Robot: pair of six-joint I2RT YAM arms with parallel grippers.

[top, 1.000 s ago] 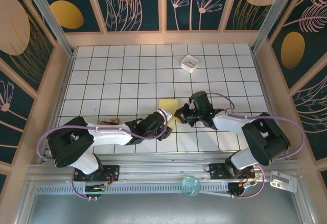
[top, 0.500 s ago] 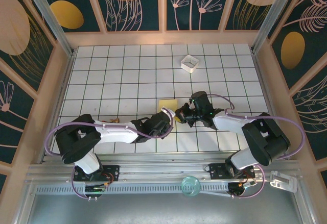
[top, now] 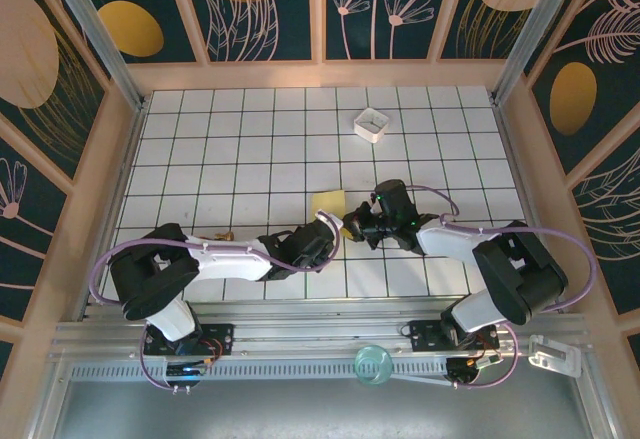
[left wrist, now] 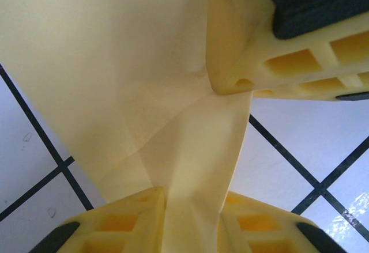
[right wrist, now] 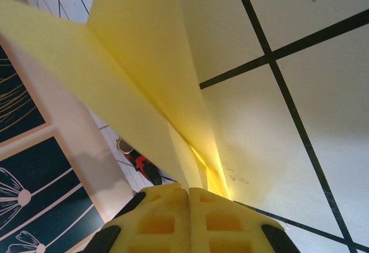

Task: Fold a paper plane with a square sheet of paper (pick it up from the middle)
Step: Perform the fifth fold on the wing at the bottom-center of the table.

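Left claw [left wrist: 193, 233] first: narrowed from half spread a second ago down to about a quarter open, fingers [left wrist: 115, 230] either side of a raised ridge of the sheet [left wrist: 115, 63]. Also shifted a little closer, tip to tip with the right claw [right wrist: 189, 207]. No change there: pressed tight on its own side of the sheet, holding it tented up off the tiles. Looks like a two-handed grip is close, so a crease can be pulled or pressed next. No plane shape yet, so still early in the fold. From above, just a small yellow patch beyond the two claws, near the middle of the table [top: 250, 149], well apart from the white box [top: 369, 124] at the back.
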